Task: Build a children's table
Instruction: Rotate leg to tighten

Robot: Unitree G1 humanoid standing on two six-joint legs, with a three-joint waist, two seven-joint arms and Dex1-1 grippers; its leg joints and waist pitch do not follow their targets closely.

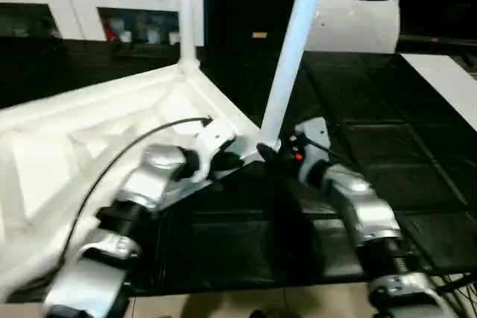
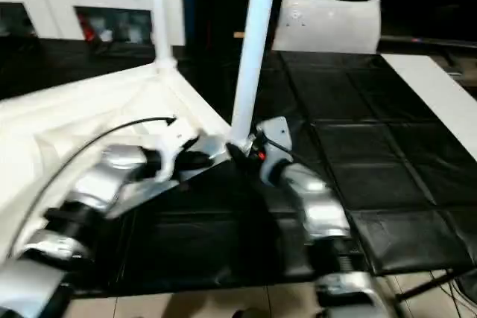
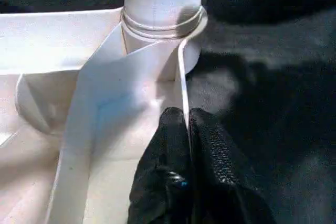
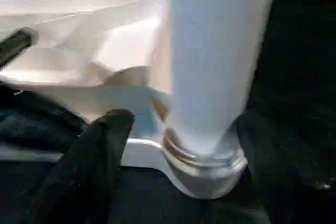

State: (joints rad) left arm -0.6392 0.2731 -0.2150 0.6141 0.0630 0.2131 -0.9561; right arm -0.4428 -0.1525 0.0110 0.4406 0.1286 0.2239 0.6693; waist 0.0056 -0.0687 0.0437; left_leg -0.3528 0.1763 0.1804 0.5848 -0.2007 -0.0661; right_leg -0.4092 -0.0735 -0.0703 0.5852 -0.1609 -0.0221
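my left gripper (image 3: 185,129) pinches the tabletop (image 1: 97,132) rim at frame centre; my right gripper (image 4: 184,145), fingers apart, straddles 1 leg (image 1: 294,50).

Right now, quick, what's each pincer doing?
Left pincer: shut on the tabletop rim.
Right pincer: open, fingers either side of the leg base, not gripping it.

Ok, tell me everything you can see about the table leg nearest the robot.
The near leg is a long white round plastic post, leaning slightly, its base seated in the corner socket of the upturned tabletop. Ring ridges circle its base. The right gripper straddles the base with fingers apart.
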